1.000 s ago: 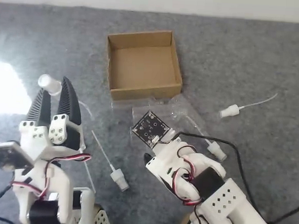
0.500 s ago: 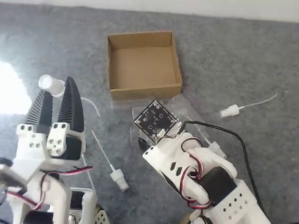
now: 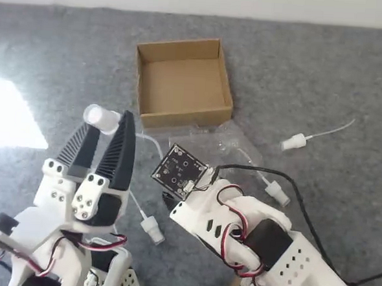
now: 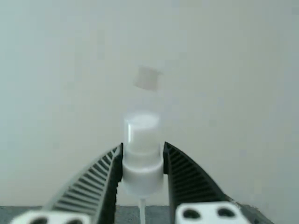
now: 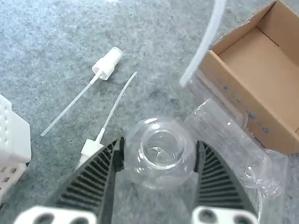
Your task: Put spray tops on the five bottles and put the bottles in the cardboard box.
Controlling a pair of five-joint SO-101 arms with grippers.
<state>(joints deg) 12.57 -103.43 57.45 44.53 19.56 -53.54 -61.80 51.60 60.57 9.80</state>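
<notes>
One bottle [image 5: 159,154] within right gripper [image 5: 159,143]

One top and one bottle in my grip, the others down by the box.
My left gripper [image 4: 142,148] pinches a white spray top [image 4: 141,169], its dip tube hanging free. My right gripper [image 5: 159,143] clamps a clear bottle [image 5: 159,161], open mouth facing the wrist camera. More bottles [image 3: 233,144] lie on their sides just beside the open cardboard box [image 3: 183,84]; four loose spray tops [image 3: 152,228] lie on the grey mat [image 3: 312,72].
</notes>
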